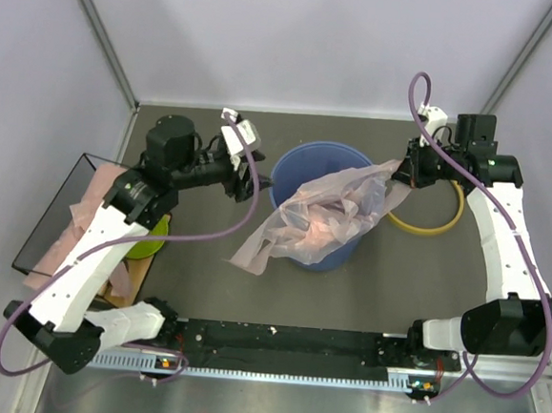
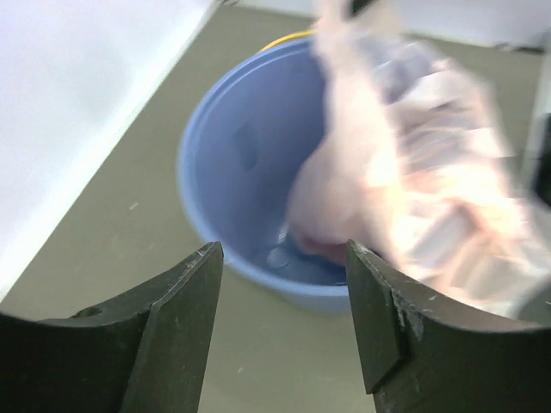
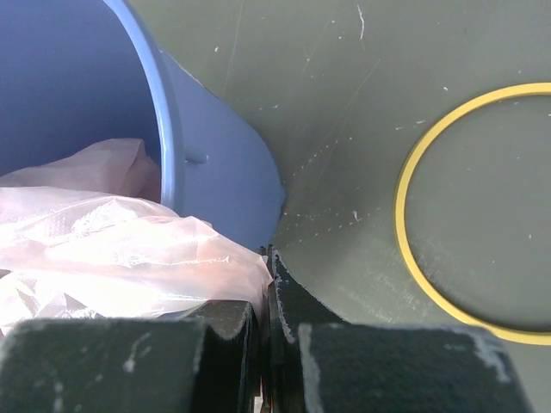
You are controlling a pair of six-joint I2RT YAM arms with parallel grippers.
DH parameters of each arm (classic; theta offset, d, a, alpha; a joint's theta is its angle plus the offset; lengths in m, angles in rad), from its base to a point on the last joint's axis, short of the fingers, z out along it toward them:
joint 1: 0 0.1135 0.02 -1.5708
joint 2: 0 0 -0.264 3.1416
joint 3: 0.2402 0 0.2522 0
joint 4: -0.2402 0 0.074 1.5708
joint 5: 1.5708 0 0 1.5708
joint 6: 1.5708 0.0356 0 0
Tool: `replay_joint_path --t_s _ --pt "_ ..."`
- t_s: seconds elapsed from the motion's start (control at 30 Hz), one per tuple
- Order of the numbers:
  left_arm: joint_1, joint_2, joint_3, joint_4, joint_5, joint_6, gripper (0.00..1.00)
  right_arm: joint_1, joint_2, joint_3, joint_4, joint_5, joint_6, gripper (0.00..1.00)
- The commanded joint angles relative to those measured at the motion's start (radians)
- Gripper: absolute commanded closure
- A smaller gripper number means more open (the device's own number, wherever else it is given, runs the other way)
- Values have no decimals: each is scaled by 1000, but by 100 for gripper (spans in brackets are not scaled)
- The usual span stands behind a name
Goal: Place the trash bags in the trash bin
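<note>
At the middle of the desk (image 1: pixel 345 298) stands the trash bin (image 1: pixel 302 175), upright and with its mouth open to above. One trash bag (image 1: pixel 323 220) lies across it: a part of the bag hangs down inside the bin, another part is draped over the near rim, and its loose end sticks out in the air above the desk at the left front of the bin. The far right corner of the bag goes up over the right rim to the right hand (image 1: pixel 408 169), which hovers just beside the bin at that side. In the right wrist view the fingers of this hand are pressed together and the pink plastic is pinched between them, so it holds the bag. The left hand (image 1: pixel 247 177) is at the left side of the bin, near the rim but not touching it; its jaws stand apart with nothing between them (the left wrist view shows only the bin and the bag through the gap). A yellow ring (image 1: pixel 425 232) lies flat on the desk at the right of the bin, under the right arm, apart from the bin wall. At the far left, a stack of pink bags (image 1: pixel 79 215) rests in a dark-edged tray (image 1: pixel 47 215), and a green bowl (image 1: pixel 149 240) sits beside it, partly hidden by the left arm
</note>
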Motion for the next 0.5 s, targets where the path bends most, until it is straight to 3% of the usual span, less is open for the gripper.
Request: replay_joint_path --t_s 0.0,0.17,0.3,0.4,0.47 --pt "-80 -17 109 -139 244 -45 34 -13 -14 37 29 -23 13 100" --pt "-184 67 133 -165 95 -50 32 -13 -29 28 29 -23 12 100" --pt "-186 119 161 -168 40 -24 33 -13 -31 25 27 -20 17 100" --pt "-187 153 166 -184 8 -14 36 -13 -29 26 27 -23 17 100" --pt "-187 176 175 -205 4 -5 43 -11 -28 29 29 -23 17 100"
